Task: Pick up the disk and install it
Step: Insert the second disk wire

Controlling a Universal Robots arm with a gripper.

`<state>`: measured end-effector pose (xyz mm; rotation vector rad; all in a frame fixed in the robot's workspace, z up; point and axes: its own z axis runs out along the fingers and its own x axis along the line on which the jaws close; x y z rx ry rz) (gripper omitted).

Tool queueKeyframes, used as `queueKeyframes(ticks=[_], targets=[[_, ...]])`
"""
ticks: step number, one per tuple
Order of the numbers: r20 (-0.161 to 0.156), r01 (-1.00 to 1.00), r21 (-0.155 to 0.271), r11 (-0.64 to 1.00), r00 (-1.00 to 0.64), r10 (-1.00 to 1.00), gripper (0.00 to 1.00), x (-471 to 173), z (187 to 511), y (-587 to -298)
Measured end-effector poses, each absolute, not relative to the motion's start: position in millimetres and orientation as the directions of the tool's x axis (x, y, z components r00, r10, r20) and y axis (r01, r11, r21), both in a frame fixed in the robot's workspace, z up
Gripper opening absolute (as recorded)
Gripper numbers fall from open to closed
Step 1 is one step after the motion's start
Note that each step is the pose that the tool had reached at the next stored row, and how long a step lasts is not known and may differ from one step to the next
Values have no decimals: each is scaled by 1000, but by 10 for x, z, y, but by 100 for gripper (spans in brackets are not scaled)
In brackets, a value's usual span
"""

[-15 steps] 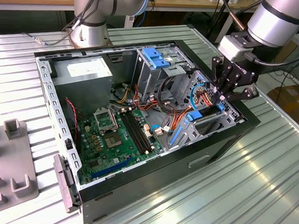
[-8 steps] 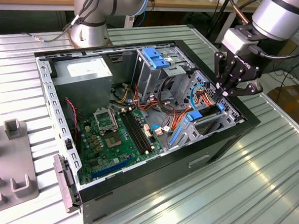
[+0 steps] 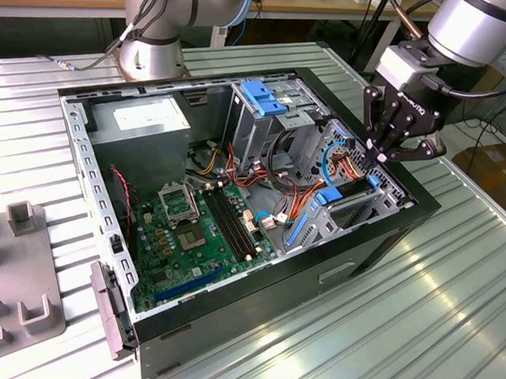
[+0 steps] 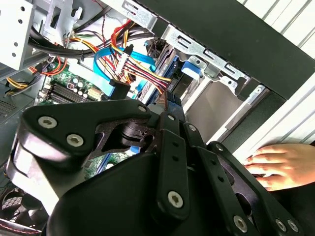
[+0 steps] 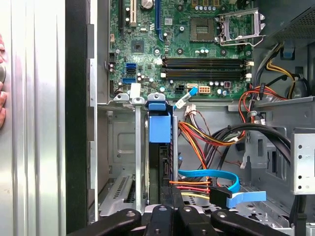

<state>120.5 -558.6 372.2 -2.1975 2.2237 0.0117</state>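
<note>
Pincer (image 3: 378,156) closed to a narrow tip with nothing held, poised over the open computer case (image 3: 388,236), disk (image 5: 159,147) seated edge-on in its bay directly beneath the pincer, a person's hand (image 4: 280,166) resting outside the case wall

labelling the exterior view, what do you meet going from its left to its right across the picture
grey fixture → power-supply box → motherboard → drive cage with blue handle → disk with blue rails standing in its bay → gripper just above the disk.
</note>
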Motion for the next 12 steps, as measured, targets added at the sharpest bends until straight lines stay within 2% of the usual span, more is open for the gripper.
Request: queueKeyframes(ticks=[12], targets=[[-16, -1000, -5, 12, -12, -1000, 10, 1204, 3849, -5587]])
